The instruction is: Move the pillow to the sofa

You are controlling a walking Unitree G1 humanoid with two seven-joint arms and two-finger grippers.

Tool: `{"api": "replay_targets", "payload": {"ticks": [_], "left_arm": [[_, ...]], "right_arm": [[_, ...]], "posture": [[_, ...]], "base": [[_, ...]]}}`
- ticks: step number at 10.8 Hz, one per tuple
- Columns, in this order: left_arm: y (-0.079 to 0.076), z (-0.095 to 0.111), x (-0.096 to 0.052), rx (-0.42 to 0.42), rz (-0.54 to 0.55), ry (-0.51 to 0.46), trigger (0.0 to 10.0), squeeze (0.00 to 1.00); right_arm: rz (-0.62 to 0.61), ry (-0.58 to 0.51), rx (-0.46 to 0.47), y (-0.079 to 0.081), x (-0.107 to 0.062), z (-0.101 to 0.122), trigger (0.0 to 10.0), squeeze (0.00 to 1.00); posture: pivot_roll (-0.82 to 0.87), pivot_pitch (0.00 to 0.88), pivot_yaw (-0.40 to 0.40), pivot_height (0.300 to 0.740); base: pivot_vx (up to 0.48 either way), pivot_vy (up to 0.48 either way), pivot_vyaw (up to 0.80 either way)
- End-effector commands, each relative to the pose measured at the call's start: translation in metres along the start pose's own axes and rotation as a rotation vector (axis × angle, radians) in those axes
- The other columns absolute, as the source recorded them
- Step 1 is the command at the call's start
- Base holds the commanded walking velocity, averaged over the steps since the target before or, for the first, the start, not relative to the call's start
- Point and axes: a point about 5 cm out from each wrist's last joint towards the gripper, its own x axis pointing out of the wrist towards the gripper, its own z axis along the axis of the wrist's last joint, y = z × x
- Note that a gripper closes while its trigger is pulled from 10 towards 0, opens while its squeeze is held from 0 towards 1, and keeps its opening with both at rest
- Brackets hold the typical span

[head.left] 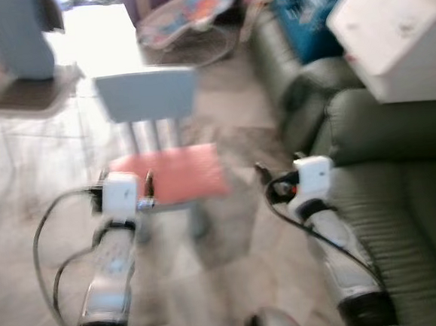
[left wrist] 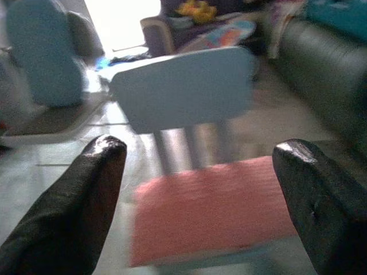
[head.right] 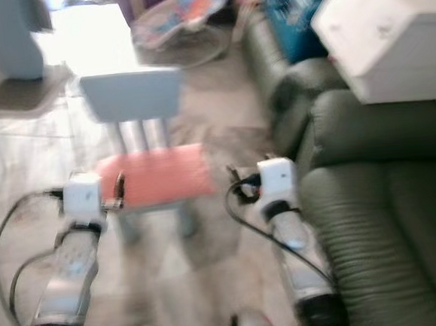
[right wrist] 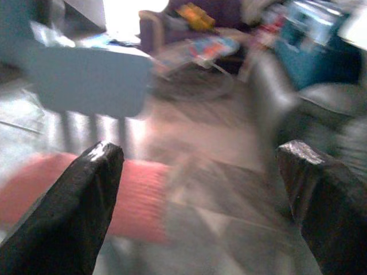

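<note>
None of the task is done, as we judge it: the red pillow (head.left: 175,174) lies on the small chair (head.left: 148,97) at 12 o'clock, the green sofa (head.left: 402,194) at 3 o'clock. Left hand (left wrist: 200,189) and right hand (right wrist: 200,189) both spread, holding nothing, arms forward high. Views blurred.

Pale tiled floor (head.left: 21,156), blurred, small blue chair (head.left: 150,100) stood on it, flat red cushion (head.left: 175,174) laid on its seat, dark green sofa (head.left: 402,194) set alongside
</note>
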Motion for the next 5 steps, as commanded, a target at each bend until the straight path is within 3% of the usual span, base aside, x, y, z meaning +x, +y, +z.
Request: {"api": "replay_targets", "payload": {"ticks": [1,3,5], "left_arm": [[0.0108,-0.0037,-0.0016,0.027,0.025,0.011,10.0,0.00],[0.0102,-0.0054,-0.0018,0.029,0.032,0.019,10.0,0.00],[0.0078,-0.0049,-0.0008,0.034,0.029,0.017,10.0,0.00]], "right_arm": [[0.015,-0.020,0.000,0.0070,0.0020,0.0037,10.0,0.00],[0.024,-0.027,-0.002,0.0082,0.0040,0.0052,10.0,0.00],[0.022,-0.027,-0.005,0.0068,0.0046,0.0054,10.0,0.00]], "posture": [[-0.01,0.111,-0.040,0.740],[-0.02,0.108,-0.043,0.740],[-0.02,0.107,-0.044,0.740]], "base": [[0.240,0.416,0.59],[0.242,0.414,0.80],[0.244,0.414,0.00]]}}
